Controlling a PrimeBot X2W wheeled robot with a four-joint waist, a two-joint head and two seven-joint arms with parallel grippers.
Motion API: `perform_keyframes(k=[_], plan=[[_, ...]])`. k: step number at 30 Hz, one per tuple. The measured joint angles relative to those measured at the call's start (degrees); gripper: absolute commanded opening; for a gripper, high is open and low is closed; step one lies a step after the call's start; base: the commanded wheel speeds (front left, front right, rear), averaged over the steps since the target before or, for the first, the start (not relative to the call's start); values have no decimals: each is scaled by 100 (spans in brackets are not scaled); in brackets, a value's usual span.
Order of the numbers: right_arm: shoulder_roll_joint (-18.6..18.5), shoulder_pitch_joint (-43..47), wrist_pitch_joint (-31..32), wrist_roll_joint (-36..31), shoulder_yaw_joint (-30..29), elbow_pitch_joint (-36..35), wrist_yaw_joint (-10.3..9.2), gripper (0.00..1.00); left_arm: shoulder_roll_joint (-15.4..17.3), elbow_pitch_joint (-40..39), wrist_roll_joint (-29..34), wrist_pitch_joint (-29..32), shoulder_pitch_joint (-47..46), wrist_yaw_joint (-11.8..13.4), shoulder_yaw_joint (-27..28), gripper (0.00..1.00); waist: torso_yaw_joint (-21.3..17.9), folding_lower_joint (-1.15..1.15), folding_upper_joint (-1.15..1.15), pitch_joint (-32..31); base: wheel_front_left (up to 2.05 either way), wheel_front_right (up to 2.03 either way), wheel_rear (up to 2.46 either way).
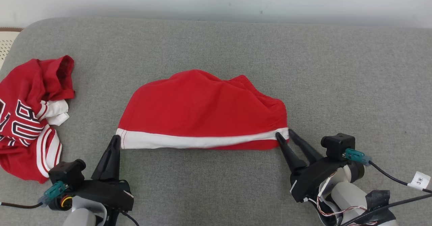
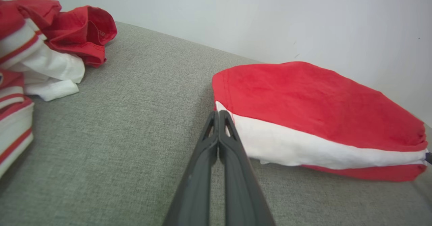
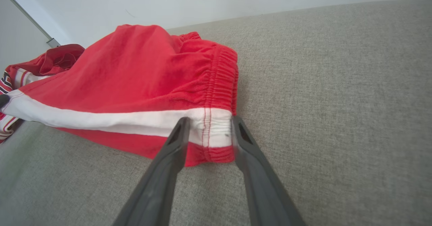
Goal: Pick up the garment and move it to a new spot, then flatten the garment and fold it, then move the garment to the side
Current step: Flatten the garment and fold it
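The red shorts [image 1: 202, 107] lie flat in the middle of the grey cushion [image 1: 216, 43]. A white stripe runs along the side near the robot.

The left gripper [image 1: 115, 138] is at the left end of that stripe. From the head view you see only a dark point touching the corner. The left wrist view shows more: the left gripper [image 2: 218, 113] has its two fingers pressed tight together, right at the corner of the shorts [image 2: 320, 104]. I cannot tell if a bit of cloth is pinched between them.

The right gripper [image 1: 284, 133] is at the other end of the stripe. In the right wrist view its two fingers stand apart, and the right gripper [image 3: 210, 120] has the end of the white stripe sitting between them. The cloth there looks flat, not squeezed. This view also shows the crinkly stretchy waistband [image 3: 222, 80] of the shorts [image 3: 135, 70], which is hard to make out from above.

A red and white jersey [image 1: 30, 118] lies in a heap at the left, well apart from the shorts. The picture edge cuts it off, so its big letters cannot be read. In the right wrist view most of the jersey [image 3: 44, 62] hides behind the shorts.
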Motion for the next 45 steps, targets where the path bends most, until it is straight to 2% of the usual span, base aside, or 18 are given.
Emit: perform_keyframes(k=[1,3,7,15,19,24,28,35,39,45], plan=[[-12,-7,0,30,38,-1,0,18,-1,7,1,0,0,0,2,0,-1,0,0,-1,0,0,0],[-25,-16,0,68,82,-3,0,0,-7,10,1,0,0,0,4,0,-1,0,0,-2,0,0,0],[-70,-89,0,151,154,-56,0,0,-21,14,3,0,0,0,9,0,-2,0,0,-13,0,0,0],[-83,-74,0,97,-120,-323,0,0,7,48,8,0,18,0,25,0,-36,0,0,-154,0,0,0],[-52,35,1,-24,-377,-583,0,0,45,32,1,0,93,0,-38,0,-62,0,0,-309,0,0,0],[5,34,0,-289,-916,-1001,0,0,265,-68,8,0,-101,0,-363,0,-80,0,0,-558,0,0,0],[76,-69,1,-559,-1336,-1246,0,0,568,-73,-23,0,-576,0,-755,0,-76,0,0,-759,0,0,0],[147,-856,1,-1021,-1859,-1317,0,0,1107,112,-183,0,-1864,-1,-1459,0,-54,0,0,-990,0,0,0],[179,-1429,0,-1183,-1920,-1126,0,0,1337,474,-282,0,-2594,-1,-1879,0,-49,0,0,-966,0,0,0],[143,-2699,0,-1511,-1916,-735,0,0,1516,884,-420,0,-3987,-1,-2361,0,-75,0,-1,-649,0,0,0]])
